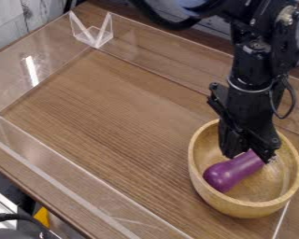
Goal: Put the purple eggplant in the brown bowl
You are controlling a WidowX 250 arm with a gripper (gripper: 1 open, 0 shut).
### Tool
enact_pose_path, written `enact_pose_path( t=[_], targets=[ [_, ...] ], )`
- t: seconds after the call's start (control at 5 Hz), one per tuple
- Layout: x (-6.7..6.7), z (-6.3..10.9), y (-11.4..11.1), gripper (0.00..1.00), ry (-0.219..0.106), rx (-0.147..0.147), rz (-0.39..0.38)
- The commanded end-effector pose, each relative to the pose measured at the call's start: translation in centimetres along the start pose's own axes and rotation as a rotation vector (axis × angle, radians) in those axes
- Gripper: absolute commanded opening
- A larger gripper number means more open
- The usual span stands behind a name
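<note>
purple eggplant (230,173), glossy and oblong, tilts inside the brown bowl (243,207), upper end pinched in the hand (253,153).

Wood-grain tabletop (102,103), clear acrylic walls (30,67) along its edges, small clear V-shaped stand (92,30) at back

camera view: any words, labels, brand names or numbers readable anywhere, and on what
None: no readable text anywhere in this view.
The brown bowl, the purple eggplant, the black arm with its end effector, the wooden table and the clear plastic walls show no words, labels or numbers.
</note>
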State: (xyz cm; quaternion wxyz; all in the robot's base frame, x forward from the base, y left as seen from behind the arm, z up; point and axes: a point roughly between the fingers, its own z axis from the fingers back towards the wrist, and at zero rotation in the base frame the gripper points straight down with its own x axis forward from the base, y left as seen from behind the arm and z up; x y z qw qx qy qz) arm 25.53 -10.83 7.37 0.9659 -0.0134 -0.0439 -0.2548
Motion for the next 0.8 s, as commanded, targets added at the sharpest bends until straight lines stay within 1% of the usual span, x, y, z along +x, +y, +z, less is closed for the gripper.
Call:
enact_pose_path(
  t=[0.0, 0.6],
  targets=[
    [1.03, 1.11, -0.06, 0.00, -0.044, 0.010, 0.002],
    [1.10, 1.15, 0.01, 0.00, -0.040, 0.011, 0.021]
  ],
)
